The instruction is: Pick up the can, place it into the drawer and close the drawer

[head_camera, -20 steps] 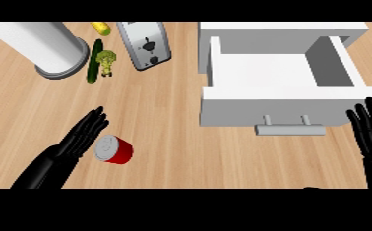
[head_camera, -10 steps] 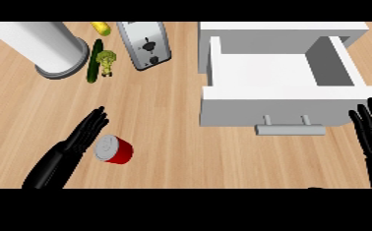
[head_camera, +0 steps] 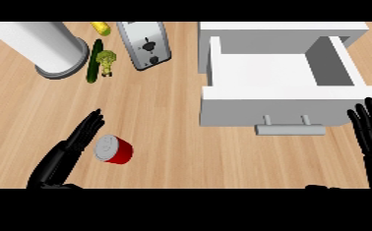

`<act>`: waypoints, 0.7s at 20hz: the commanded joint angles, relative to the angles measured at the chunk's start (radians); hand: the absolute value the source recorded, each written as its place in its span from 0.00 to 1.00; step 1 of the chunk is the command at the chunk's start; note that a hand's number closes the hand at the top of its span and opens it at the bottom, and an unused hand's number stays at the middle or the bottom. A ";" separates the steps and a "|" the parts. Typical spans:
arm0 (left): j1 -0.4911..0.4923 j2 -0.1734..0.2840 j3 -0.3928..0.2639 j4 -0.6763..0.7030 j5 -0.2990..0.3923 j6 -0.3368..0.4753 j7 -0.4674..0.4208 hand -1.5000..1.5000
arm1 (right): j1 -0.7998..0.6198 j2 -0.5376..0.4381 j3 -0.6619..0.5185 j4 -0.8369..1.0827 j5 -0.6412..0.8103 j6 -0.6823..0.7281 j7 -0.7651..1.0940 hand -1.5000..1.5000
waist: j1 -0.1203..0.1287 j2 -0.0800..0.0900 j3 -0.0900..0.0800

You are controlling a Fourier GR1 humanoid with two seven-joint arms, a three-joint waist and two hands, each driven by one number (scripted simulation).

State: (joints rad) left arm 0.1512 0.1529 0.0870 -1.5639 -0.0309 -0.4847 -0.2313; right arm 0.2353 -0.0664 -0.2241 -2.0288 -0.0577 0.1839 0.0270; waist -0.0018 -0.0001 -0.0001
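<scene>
At the near left of the counter (head_camera: 167, 112), the left robot hand (head_camera: 69, 149) lies with its fingers straight and extended toward the far side, holding nothing. The can (head_camera: 112, 149) stands upright just beside those fingers, on their right; whether they touch it cannot be determined. The step in hand is judged to be the approach to the pick: the can is not yet grasped. The next move calls for the fingers and thumb to curl round the can body, followed by a lift and a carry to the right.

Far left, a tall white cylinder (head_camera: 45, 45) stands on a grey base. Right of it lie a cucumber (head_camera: 94, 61), a broccoli floret (head_camera: 106, 60) and a small yellow item (head_camera: 101, 27), then a toaster (head_camera: 145, 44). All are well apart from the can and off the likely carry path.

Right of centre, the drawer (head_camera: 272, 104) stands pulled out, its white compartment exposed and its handle (head_camera: 290, 129) facing near. The drawer front wall lies between the can and the compartment, so the can must be raised above it before release.

At the right edge, the right robot hand (head_camera: 361, 129) rests with straight fingers, holding nothing, just right of the handle.
</scene>
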 commanded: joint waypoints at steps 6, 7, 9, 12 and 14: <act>-0.050 0.029 0.048 0.180 -0.033 -0.030 -0.137 0.00 | -0.029 -0.001 -0.028 -0.006 -0.004 0.008 0.028 0.00 | 0.000 0.000 0.000; -0.055 0.057 0.062 0.202 -0.036 -0.047 -0.150 0.00 | 0.073 0.054 0.019 -0.001 0.039 0.028 -0.076 0.00 | -0.002 0.000 0.000; -0.096 0.074 0.064 0.334 -0.076 -0.051 -0.235 0.00 | -0.028 0.022 0.009 -0.058 0.006 -0.005 0.066 0.00 | -0.002 0.000 0.000; -0.099 0.065 0.067 0.277 -0.056 -0.051 -0.169 0.00 | -0.037 0.016 -0.019 -0.001 0.016 -0.002 0.031 0.00 | 0.001 0.000 0.000; -0.084 0.036 0.037 0.306 -0.105 -0.007 -0.216 0.00 | 0.005 0.059 0.031 -0.070 0.029 -0.008 0.047 0.00 | 0.000 -0.001 0.000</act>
State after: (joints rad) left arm 0.0546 0.2026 0.1413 -1.2718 -0.1035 -0.5111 -0.4226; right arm 0.2354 -0.0324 -0.2172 -2.0675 -0.0374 0.1852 0.0506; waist -0.0028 -0.0003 -0.0001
